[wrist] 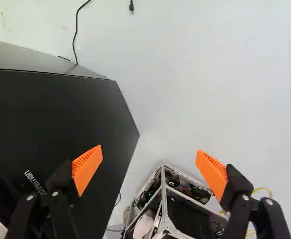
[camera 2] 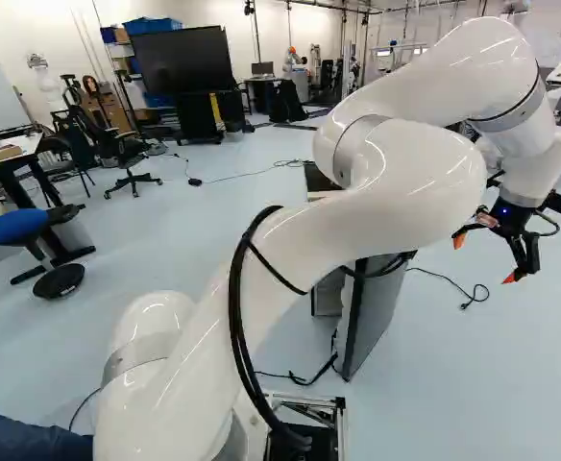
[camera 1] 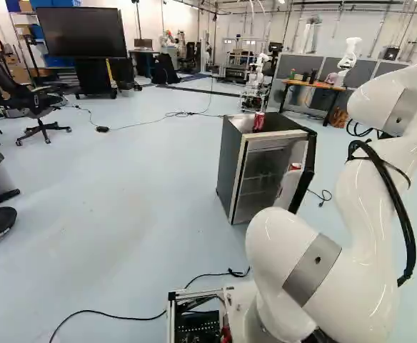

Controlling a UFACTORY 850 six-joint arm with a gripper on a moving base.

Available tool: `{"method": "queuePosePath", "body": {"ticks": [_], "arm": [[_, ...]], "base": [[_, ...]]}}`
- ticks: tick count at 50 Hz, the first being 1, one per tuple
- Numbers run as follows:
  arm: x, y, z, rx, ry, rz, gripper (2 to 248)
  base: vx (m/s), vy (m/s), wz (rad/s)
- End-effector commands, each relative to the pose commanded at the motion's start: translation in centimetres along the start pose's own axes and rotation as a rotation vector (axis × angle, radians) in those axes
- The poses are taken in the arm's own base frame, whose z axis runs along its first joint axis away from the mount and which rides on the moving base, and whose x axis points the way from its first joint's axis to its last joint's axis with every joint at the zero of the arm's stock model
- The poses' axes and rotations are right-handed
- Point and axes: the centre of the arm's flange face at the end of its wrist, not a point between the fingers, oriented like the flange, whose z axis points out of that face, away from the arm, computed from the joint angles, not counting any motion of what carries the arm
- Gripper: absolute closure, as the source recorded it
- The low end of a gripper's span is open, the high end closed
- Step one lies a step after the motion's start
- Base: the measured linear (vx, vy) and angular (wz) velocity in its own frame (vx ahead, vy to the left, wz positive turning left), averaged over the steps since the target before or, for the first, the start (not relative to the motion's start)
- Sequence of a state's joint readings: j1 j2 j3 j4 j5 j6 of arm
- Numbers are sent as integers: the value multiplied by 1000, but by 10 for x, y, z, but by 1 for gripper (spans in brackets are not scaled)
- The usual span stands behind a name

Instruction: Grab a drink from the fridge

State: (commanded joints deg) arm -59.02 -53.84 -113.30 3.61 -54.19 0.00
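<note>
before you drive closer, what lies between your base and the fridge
A black cable lies on the floor between the base and the fridge. Both base views show it, the left one showing more of its length.

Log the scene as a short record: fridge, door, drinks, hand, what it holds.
fridge: dark cabinet, ahead of the base
door: dark-edged door, standing open
drink on top: red can
drink inside door: what looks like another can, partly hidden
hand: gripper, open, one finger over a dark panel, the other over the floor
held: nothing
</note>
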Motion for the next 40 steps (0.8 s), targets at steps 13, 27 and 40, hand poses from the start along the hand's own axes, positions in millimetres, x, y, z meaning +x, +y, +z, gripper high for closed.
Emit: {"method": "queuePosePath", "body": {"ticks": [13, 27, 40], "arm": [[-9, -5, -2, -31, 76, -34, 3], [-17, -10, -6, -67, 188, -87, 3], [-28, -15, -12, -95, 270, -141, 3]], "base": [[0, 0, 0], [0, 0, 0], [0, 0, 0]]}}
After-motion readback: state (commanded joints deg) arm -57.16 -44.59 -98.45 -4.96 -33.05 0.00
